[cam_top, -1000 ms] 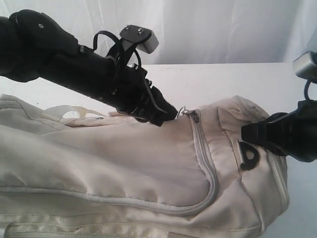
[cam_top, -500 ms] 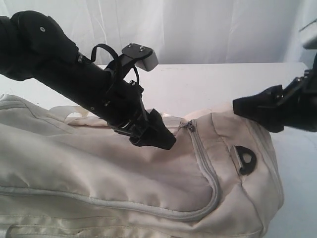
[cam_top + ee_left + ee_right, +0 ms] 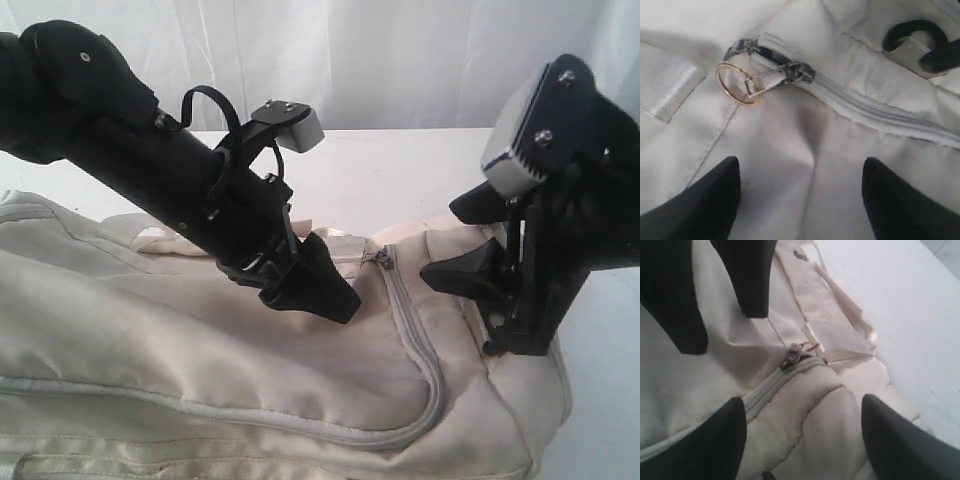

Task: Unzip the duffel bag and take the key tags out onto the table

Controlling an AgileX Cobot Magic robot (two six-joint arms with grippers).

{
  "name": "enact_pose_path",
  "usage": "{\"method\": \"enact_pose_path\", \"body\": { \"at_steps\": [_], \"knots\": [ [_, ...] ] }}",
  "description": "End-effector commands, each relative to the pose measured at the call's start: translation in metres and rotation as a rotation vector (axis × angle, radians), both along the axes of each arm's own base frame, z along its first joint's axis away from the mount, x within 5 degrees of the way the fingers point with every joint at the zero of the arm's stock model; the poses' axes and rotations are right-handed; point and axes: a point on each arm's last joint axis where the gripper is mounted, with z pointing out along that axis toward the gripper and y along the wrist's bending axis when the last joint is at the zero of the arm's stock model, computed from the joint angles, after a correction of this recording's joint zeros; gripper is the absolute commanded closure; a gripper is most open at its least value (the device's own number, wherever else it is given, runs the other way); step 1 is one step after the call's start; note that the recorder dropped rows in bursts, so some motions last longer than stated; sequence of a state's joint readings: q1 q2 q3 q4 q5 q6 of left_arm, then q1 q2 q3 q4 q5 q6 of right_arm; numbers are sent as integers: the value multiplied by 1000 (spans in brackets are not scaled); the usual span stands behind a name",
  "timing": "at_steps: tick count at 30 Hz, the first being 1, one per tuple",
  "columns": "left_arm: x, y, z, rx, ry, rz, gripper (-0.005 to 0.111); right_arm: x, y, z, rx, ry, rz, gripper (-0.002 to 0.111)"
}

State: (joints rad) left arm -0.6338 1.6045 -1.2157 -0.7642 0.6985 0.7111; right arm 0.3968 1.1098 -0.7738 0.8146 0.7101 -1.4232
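You've got a cream-white duffel bag [image 3: 180, 330], plain, no print. Zipper track [image 3: 875, 115] grey, pull ring [image 3: 718, 82] gold, D-ring [image 3: 912, 26] black. Webbing strap [image 3: 670, 95] pale, fine ribbed weave. Table [image 3: 400, 170] plain white. Left gripper [image 3: 800, 162] and right gripper [image 3: 801, 400] both black, camera housing [image 3: 300, 130] silver-grey.

The wide white bench [image 3: 410, 170] carried the cream duffel bag [image 3: 150, 330], slumped across its near part, with white surface showing behind.
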Motion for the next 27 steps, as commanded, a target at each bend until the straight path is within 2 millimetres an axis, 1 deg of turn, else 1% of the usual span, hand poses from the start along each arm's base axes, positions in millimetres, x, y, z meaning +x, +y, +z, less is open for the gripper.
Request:
{"method": "enact_pose_path", "body": {
  "at_steps": [1, 5, 7, 12, 15, 20, 25, 27],
  "knots": [
    [-7, -3, 5, -31, 43, -18, 36, 9, 5, -12, -84, -22, 27, 46],
    [-7, -3, 5, -30, 44, -19, 36, 15, 9, -17, -95, -36, 13, 48],
    [-7, -3, 5, -31, 42, -17, 36, 16, 12, -20, -101, -31, 23, 51],
    [-7, -3, 5, -31, 42, -17, 36, 22, 14, -31, -153, -19, 36, 68],
    [-5, -3, 5, -34, 30, -9, 36, 23, 14, -33, -171, -24, 43, 79],
    [-1, -3, 6, -44, -4, 28, 36, 24, 12, -34, -208, -45, 57, 92],
    [2, -4, 6, -49, -24, 43, 36, 25, 9, -35, -249, -57, 47, 108],
    [3, -4, 7, -53, -37, 57, 36, 25, 8, -36, -243, -32, 16, 108]
  ]
}}
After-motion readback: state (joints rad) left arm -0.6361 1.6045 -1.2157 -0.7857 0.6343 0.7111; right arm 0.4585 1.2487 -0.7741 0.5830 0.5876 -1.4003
